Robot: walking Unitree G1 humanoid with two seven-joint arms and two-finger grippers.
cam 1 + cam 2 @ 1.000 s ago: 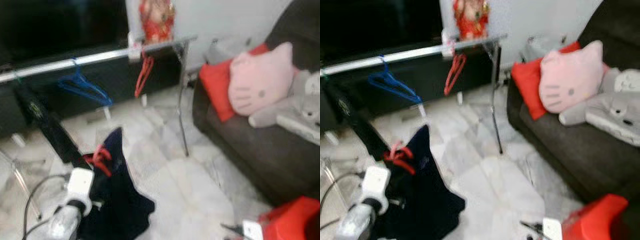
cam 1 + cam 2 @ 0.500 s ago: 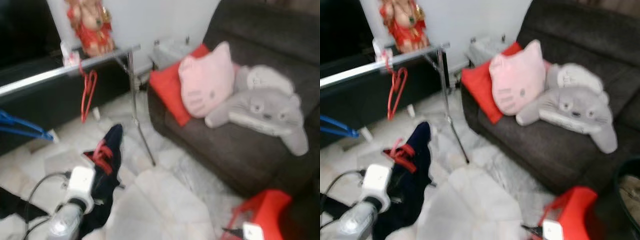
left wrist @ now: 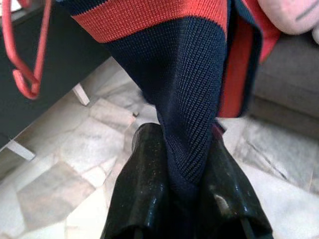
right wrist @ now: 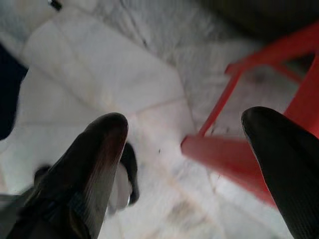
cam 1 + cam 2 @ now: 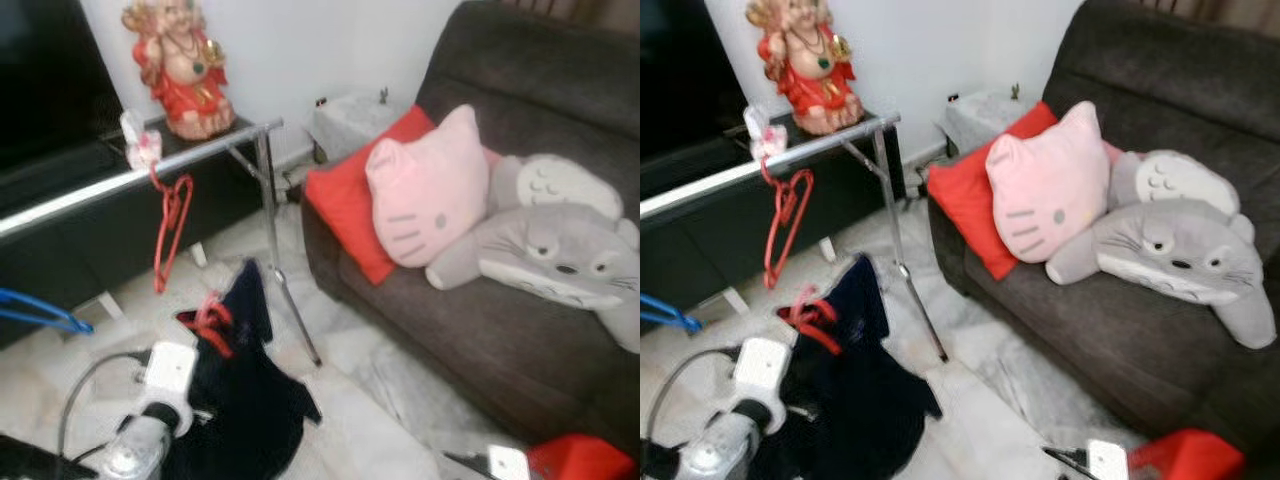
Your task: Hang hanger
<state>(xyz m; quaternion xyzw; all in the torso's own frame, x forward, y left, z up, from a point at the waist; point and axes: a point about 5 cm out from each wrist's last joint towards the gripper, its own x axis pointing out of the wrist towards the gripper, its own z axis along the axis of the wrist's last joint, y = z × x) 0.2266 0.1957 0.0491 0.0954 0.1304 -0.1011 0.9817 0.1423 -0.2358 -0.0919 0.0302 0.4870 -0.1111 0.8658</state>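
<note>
While the left gripper [image 3: 182, 199] is pinching a navy garment with red stripes [image 5: 245, 400] between its two black fingers [image 3: 144, 189], the cloth is hanging from a red hanger [image 5: 210, 322] low at about seven o'clock in the head view, above the pale marble floor [image 5: 370, 440]. From the left wrist camera, the knit fabric is running up out of the pressed-together jaws, with a red band across its top. A chrome clothes rail [image 5: 130, 180] is crossing the scene at ten o'clock, and an empty red hanger [image 5: 172, 225] is dangling from it near its end post. A blue hanger [image 5: 40, 310] is showing at nine o'clock, below the rail. A red figurine [image 5: 185, 70] is standing on the dark cabinet behind the rail at eleven o'clock. At two to three o'clock, a dark sofa [image 5: 560, 330] is carrying a red cushion [image 5: 350, 200], a pink cat pillow [image 5: 430, 190] and a grey plush toy [image 5: 560, 260]. The right gripper [image 4: 194, 134] is hovering with its jaws spread wide over the floor, beside a red plastic frame [image 4: 259, 149] at five o'clock.
</note>
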